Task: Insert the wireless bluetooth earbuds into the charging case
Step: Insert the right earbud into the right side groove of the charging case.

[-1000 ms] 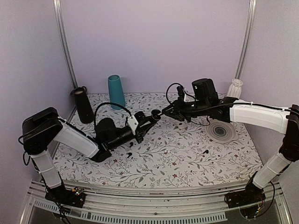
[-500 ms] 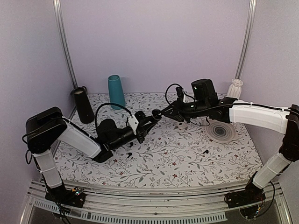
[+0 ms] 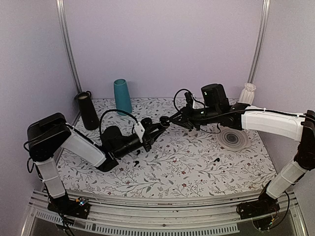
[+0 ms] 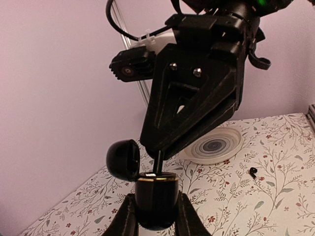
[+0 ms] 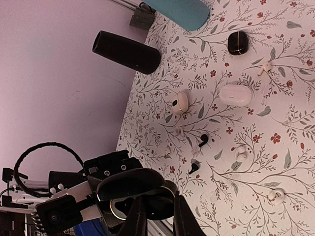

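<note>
My left gripper [image 4: 156, 216] is shut on the charging case [image 4: 156, 201], a glossy black case held upright above the table with its lid [image 4: 123, 160] hinged open to the left. From above, my right gripper [image 4: 158, 156] is shut on a black earbud whose stem [image 4: 158, 163] reaches down into the open case. In the top view the two grippers meet mid-table, left gripper [image 3: 161, 125] and right gripper [image 3: 170, 119]. Loose black earbuds lie on the cloth [image 3: 137, 162], [image 3: 215, 160], [image 5: 203, 139], [image 5: 194, 167].
A teal speaker [image 3: 122, 96] and a black cylinder [image 3: 87, 110] stand at the back left. A ringed white disc [image 3: 233, 137] and a white bottle [image 3: 247, 92] are at the right. White cases [image 5: 235, 94], [image 5: 180, 102], a squarer black case [image 5: 237, 43] and white earbuds [image 5: 241, 152] lie below.
The left arm's rear part has shifted slightly. Both grippers stay together at the open case, with hardly any visible movement.
</note>
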Available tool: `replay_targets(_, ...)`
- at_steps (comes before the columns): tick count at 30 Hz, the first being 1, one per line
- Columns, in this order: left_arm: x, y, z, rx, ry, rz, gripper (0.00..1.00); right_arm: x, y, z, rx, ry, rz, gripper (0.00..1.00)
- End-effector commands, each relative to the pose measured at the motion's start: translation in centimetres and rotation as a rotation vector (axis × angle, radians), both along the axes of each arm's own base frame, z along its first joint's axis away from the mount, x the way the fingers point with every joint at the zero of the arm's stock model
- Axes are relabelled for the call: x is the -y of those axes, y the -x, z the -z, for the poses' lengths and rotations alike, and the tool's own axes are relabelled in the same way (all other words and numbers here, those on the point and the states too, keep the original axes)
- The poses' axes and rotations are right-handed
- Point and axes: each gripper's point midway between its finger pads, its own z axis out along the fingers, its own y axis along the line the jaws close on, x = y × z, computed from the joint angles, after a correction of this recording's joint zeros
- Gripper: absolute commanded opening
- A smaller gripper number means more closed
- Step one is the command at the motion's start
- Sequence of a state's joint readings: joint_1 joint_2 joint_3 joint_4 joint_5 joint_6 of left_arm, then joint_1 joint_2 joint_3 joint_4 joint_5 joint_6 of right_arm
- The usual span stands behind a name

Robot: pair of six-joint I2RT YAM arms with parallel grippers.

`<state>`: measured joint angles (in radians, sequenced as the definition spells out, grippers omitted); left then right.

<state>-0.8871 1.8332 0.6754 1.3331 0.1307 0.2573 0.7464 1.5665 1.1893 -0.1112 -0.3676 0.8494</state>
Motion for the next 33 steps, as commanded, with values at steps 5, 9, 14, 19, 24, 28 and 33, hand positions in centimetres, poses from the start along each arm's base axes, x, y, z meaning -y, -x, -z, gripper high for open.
replay_targets(5,-0.3,1.1,-2.7,0.075,0.085,0.049,0.00,0.5,-0.2,0.4,0.015,0.039,0.027,0.08)
replay_targets(9,-0.2,1.0,-3.0,0.075,0.098,0.049,0.00,0.0,0.3,1.2,0.020,0.077,0.009,0.08)
replay_targets(14,-0.1,1.0,-3.3,0.077,0.107,0.052,0.00,-0.9,0.4,0.3,0.036,0.065,-0.015,0.08)
replay_targets(19,-0.3,0.6,-3.7,0.067,0.127,0.038,0.00,-1.1,0.6,0.7,0.032,0.074,-0.023,0.08)
replay_targets(24,-0.2,-0.2,-4.1,0.036,0.164,0.020,0.00,-1.4,0.6,0.6,0.037,0.078,-0.030,0.09)
replay_targets(28,0.0,-0.5,-4.3,0.028,0.195,0.025,0.00,-1.6,0.7,0.2,0.051,0.078,-0.033,0.12)
replay_targets(33,0.1,-0.6,-4.4,0.026,0.212,0.027,0.00,-1.4,0.9,-0.4,0.062,0.069,-0.031,0.15)
